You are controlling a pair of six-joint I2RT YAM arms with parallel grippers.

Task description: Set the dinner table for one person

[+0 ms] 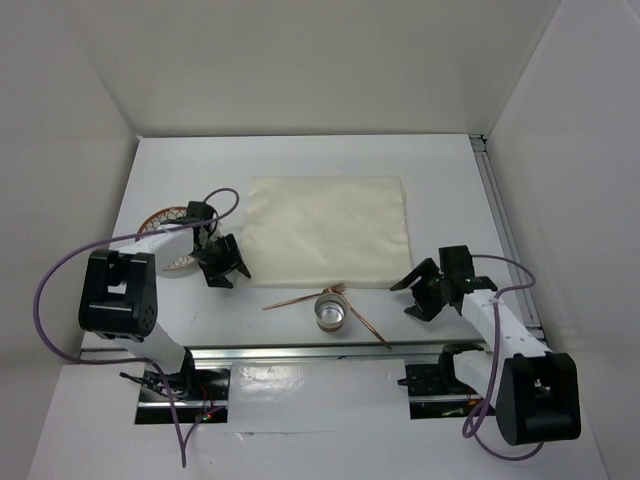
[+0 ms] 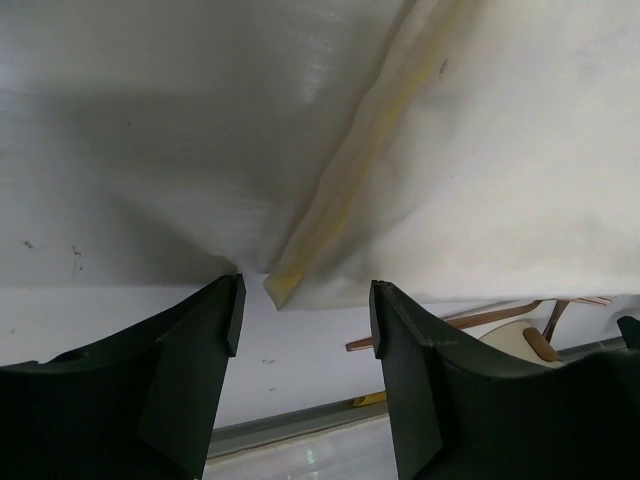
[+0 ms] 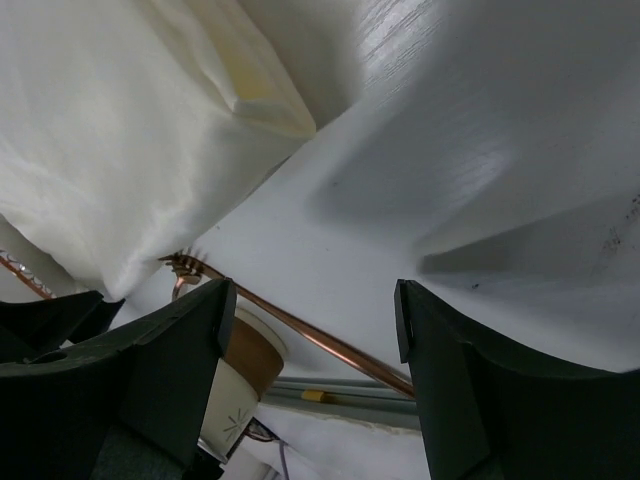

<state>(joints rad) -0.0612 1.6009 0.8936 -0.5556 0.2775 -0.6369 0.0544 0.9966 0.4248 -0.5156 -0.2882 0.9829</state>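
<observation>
Top external view shows your left hand [image 1: 228, 270] and right hand [image 1: 408, 296] wide open, empty, beside the near corners of the cloth [image 1: 330, 225]; pinch both evenly.

On the top view I see a cream cloth [image 1: 327, 228] lying flat in the middle, and just in front of its near edge stands a small round cup [image 1: 331, 312]. A copper-coloured fork [image 1: 303, 297] lies to the left of the cup with its tines toward the cloth, and a second copper-coloured utensil [image 1: 370, 327] runs off to the right; I cannot tell its kind. At the far left, a plate with a brown pattern [image 1: 160, 218] is partly hidden.
</observation>
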